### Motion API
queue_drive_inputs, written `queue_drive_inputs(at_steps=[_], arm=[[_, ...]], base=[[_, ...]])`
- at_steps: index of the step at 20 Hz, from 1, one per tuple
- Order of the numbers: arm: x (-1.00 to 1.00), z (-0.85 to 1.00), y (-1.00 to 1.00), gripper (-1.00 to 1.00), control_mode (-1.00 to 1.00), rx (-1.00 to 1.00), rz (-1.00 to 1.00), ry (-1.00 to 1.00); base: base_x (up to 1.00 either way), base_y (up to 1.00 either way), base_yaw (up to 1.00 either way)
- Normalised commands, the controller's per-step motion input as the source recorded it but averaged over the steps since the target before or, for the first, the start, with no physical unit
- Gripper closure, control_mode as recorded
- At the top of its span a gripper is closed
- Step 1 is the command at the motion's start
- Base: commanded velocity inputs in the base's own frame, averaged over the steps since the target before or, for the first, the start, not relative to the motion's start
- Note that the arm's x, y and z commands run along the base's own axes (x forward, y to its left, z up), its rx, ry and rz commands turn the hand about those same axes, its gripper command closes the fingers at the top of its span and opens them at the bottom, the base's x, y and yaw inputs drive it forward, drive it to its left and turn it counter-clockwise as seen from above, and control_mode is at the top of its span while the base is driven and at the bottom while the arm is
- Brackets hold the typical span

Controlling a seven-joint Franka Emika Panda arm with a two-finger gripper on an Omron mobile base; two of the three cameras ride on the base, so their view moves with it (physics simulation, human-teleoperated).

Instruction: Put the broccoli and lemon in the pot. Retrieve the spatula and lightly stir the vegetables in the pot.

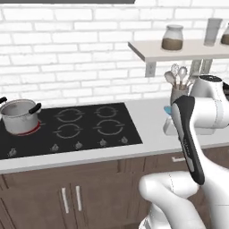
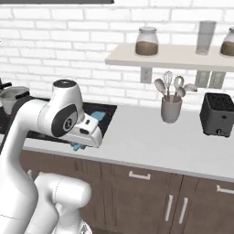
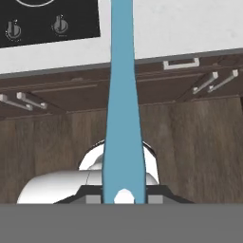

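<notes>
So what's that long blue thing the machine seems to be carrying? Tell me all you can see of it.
It is the spatula, a slim light-blue utensil that looks like smooth plastic. In the hand view it runs straight up from between the shut gripper, narrow near the top and widening toward the grip, with a small white spot at its base. It hangs in the air in front of the counter edge and the wooden cabinets, touching nothing else.

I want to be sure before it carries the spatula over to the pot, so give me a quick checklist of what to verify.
1. Hand shut on the spatula: ok.
2. Spatula lifted off the counter: ok, cabinets show behind it in the hand view.
3. Pot upright on the cooktop, no lid: ok.
4. Broccoli and lemon inside the pot: cannot tell.
5. Path across the cooktop free of things: ok.
</notes>
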Motion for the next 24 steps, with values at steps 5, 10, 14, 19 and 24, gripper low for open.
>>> queue_drive_inputs(at_steps=[5,10,14,19,24], arm=[[0.00,0.00,0.00,1.00,1.00,0.00,0.00,0.00],[0.00,0.00,0.00,1.00,1.00,0.00,0.00,0.00],[0.00,0.00,0.00,1.00,1.00,0.00,0.00,0.00],[0.00,0.00,0.00,1.00,1.00,0.00,0.00,0.00],[0.00,0.00,0.00,1.00,1.00,0.00,0.00,0.00]], base=[[0.03,1.00,0.00],[0.02,1.00,-0.02],[0.09,1.00,-0.04],[0.28,0.90,-0.04],[0.64,0.47,-0.04]])
